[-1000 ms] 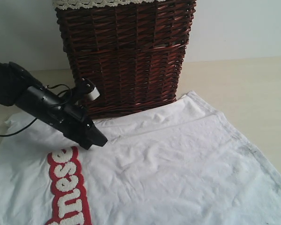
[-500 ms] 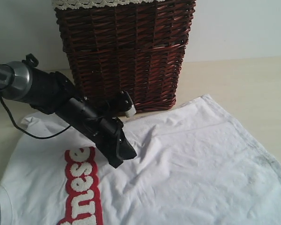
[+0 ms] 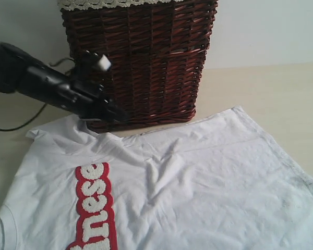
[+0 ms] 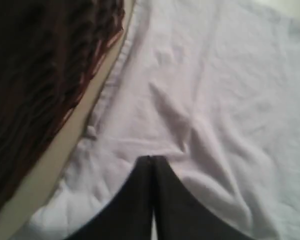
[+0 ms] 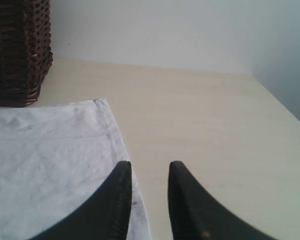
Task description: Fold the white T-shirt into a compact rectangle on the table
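White T-shirt spread on table in front of wicker basket; lower part cut off. Red band lettering reads roughly "mese", rest cropped. Left gripper fingers pressed together, apparently empty. Right gripper fingers parted, holding nothing.

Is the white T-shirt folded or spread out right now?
Spread out: the white T-shirt lies wrinkled and open across the table, red letter band facing up.
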You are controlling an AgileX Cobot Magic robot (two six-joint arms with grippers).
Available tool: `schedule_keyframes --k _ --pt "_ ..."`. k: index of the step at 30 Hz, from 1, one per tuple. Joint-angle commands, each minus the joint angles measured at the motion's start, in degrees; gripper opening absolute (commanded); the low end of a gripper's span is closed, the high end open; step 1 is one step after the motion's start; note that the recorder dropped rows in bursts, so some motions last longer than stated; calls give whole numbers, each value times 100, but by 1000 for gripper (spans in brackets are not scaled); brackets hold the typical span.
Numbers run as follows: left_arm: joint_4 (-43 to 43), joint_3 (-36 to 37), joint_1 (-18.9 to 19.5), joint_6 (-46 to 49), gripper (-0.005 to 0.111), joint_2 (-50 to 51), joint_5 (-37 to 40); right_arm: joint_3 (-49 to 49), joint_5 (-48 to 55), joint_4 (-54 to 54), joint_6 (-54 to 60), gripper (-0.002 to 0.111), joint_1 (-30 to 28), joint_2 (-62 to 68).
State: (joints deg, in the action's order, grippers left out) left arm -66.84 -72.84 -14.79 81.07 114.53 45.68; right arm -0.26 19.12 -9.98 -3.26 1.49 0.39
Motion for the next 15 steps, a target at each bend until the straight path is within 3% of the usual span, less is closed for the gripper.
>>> schedule_keyframes --k 1,8,12,15 --pt "138 -1 1048 -609 0 -387 975 26 -36 -48 8 27 -19 -39" --pt "841 428 2832 -1662 5 -424 1293 26 -36 -48 8 27 -19 -39" --pt "760 823 3400 -1662 27 -432 1533 26 -36 -48 8 27 -19 -39" --pt "839 1218 3473 -1540 50 -432 1784 26 -36 -48 8 27 -19 -39"
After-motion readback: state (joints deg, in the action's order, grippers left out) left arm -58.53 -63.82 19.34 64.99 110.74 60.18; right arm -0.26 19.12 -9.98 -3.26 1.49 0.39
